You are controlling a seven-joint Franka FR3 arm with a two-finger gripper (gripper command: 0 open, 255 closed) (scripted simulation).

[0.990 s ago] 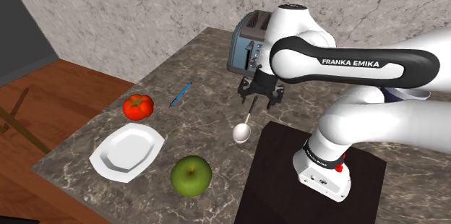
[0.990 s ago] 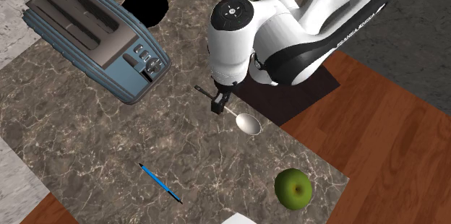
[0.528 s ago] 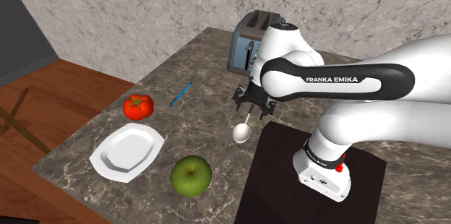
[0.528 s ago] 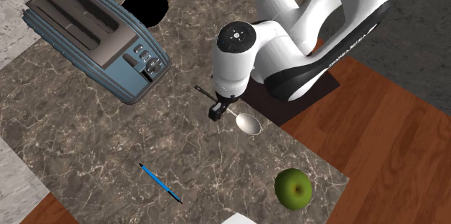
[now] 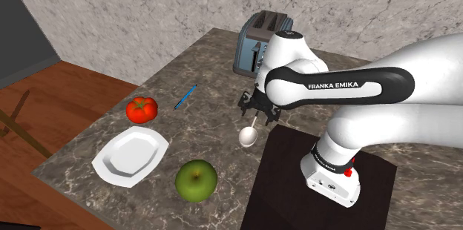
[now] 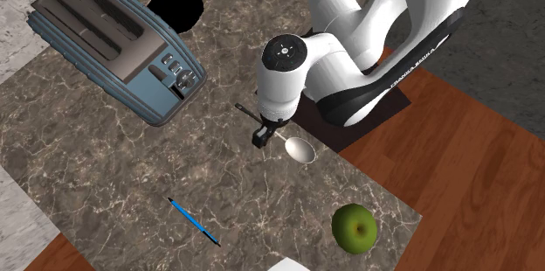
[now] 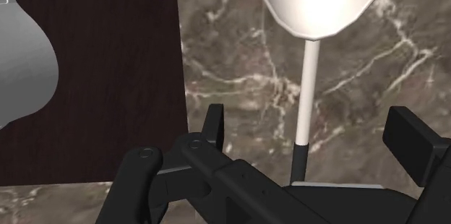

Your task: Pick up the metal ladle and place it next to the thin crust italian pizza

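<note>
Dark veined marble counter (image 5: 211,61) against a grey stone wall (image 5: 148,6), wood floor (image 5: 67,95) off the shoulder view's left. Arm (image 5: 334,87) folds down from the dark stand (image 5: 289,165), gripper (image 5: 257,115) low over the counter just off the stand's edge. Ladle (image 5: 248,136) lies flat on the marble. Its pale bowl points toward the shoulder view's bottom and its thin handle runs up under the gripper. Second exterior view: gripper (image 6: 269,128) sits across the handle, ladle (image 6: 300,149) bowl clear of it, dark handle tip poking out the far side toward the toaster (image 6: 118,46). Wrist view: gripper (image 7: 311,123) is wide, fingers (image 7: 213,125) parted on either side of the ladle (image 7: 312,56) handle with marble visible in both gaps, so nothing is clamped. The handle goes from white to dark right at the hand, and the bowl is ahead of the fingertips. Blue-grey toaster (image 5: 260,39) stands at the back near the wall, with a black area (image 6: 175,7) beside it in the second exterior view. Blue pen (image 5: 185,96) and tomato (image 5: 141,108) are well apart from the ladle toward the shoulder view's left. White rimmed dish (image 5: 130,154) and green apple (image 5: 196,180) sit near the counter's front edge, the apple closest to the ladle bowl but not touching it.
</note>
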